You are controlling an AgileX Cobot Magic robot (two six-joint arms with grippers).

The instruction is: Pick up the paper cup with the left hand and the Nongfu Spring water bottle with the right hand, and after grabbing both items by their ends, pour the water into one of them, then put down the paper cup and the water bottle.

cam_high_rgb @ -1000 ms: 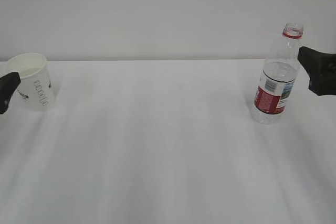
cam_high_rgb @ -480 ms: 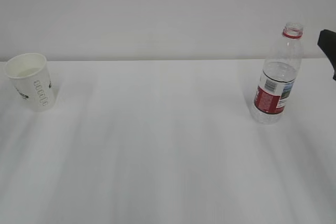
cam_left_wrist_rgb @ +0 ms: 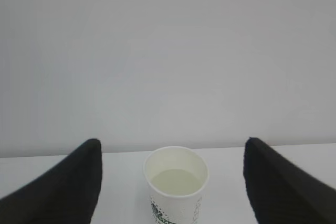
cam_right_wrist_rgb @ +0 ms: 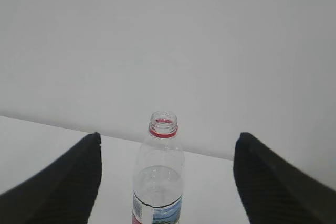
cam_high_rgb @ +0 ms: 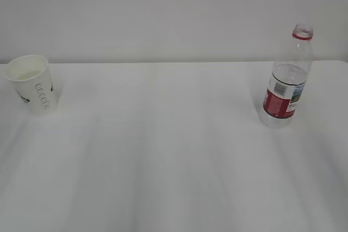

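1. We see the cup (cam_high_rgb: 32,84) upright at the table's (cam_high_rgb: 174,156) far left, a pale pool of water (cam_left_wrist_rgb: 177,180) inside it.
2. The bottle (cam_high_rgb: 286,77) stands upright at the far right, uncapped, partly filled, well apart from the cup.
3. Our left gripper (cam_left_wrist_rgb: 173,182) stands wide open, its fingers (cam_left_wrist_rgb: 68,187) well back from the cup and holding nothing.
4. Our right gripper (cam_right_wrist_rgb: 165,179) is also spread wide and empty, with the bottle well beyond its fingers (cam_right_wrist_rgb: 273,184), untouched.
5. Neither arm shows in the exterior view.
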